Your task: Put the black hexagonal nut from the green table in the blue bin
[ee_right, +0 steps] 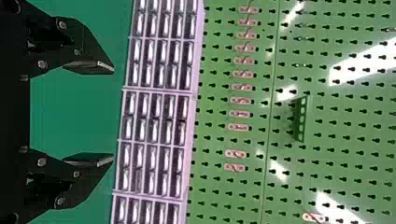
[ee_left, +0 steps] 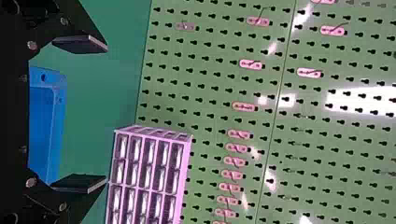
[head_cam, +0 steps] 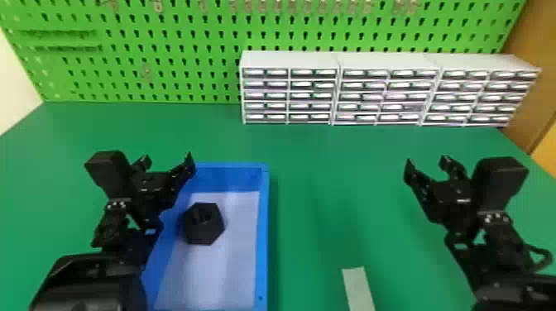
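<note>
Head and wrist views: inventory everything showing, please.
Table: one, green, beneath.
Bin: one, blue, on table, left.
Nut: one, black, inside bin.
Strip: one, pale, right of bin.
Pegboard: one, green, behind table.
Drawer cabinets: three, white, table's back.
Hooks: many, light, on pegboard.
Rack: one, green, on pegboard.
Walls: two, pale left, brown right.
Arms: two, black, either side.
Left claw: one, black, open, by bin.
Right claw: one, black, open, over table.

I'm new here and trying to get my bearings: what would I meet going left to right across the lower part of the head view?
The robot's left hand → the black hexagonal nut, inside the blue bin → a pale strip → the robot's right hand.
</note>
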`<state>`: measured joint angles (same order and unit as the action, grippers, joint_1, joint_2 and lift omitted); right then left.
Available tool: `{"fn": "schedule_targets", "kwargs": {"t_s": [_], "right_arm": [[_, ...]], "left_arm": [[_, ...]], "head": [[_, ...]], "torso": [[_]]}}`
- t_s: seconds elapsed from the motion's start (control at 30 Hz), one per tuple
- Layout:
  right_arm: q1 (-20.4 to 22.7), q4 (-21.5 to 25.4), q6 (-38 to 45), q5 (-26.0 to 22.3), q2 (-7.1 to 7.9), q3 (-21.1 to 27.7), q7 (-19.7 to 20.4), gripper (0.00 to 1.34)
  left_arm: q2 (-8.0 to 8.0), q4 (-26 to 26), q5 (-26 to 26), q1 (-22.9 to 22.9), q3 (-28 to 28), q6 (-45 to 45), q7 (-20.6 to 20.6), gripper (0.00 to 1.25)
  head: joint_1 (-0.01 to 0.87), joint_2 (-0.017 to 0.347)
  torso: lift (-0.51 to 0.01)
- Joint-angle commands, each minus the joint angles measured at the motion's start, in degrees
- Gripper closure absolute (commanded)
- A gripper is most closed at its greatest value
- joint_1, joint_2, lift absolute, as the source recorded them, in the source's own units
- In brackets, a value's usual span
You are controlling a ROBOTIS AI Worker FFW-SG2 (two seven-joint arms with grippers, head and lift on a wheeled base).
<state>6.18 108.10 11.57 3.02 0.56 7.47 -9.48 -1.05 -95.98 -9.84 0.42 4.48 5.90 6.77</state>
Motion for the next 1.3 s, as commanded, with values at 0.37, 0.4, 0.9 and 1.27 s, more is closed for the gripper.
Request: {"fn": "schedule_targets", "kwargs": {"t_s": [0.37, 0.4, 0.9, 1.27], "right_arm": [[2.3, 0.5, -1.4, 0.1, 0.14, -0.1, 0.0, 0.58], [2.2, 0.5, -1.4, 0.1, 0.14, -0.1, 0.0, 0.58], [1.3, 0.5, -0.5, 0.1, 1.02, -0.7, 0.0, 0.58], [1.3, 0.5, -0.5, 0.0, 1.46, -0.9, 0.0, 0.58]], "left_arm": [[0.00, -0.1, -0.4, 0.3, -0.1, 0.0, 0.0, 0.28], [0.00, -0.1, -0.4, 0.3, -0.2, 0.0, 0.0, 0.28], [0.00, -0.1, -0.3, -0.2, -0.6, 0.0, 0.0, 0.28], [0.00, -0.2, -0.3, 0.0, -0.7, 0.0, 0.0, 0.28]], "head": [[0.686, 0.051], [0.686, 0.051], [0.686, 0.051], [0.686, 0.051]], "torso": [[-0.097], [-0.097], [-0.097], [-0.097]]}}
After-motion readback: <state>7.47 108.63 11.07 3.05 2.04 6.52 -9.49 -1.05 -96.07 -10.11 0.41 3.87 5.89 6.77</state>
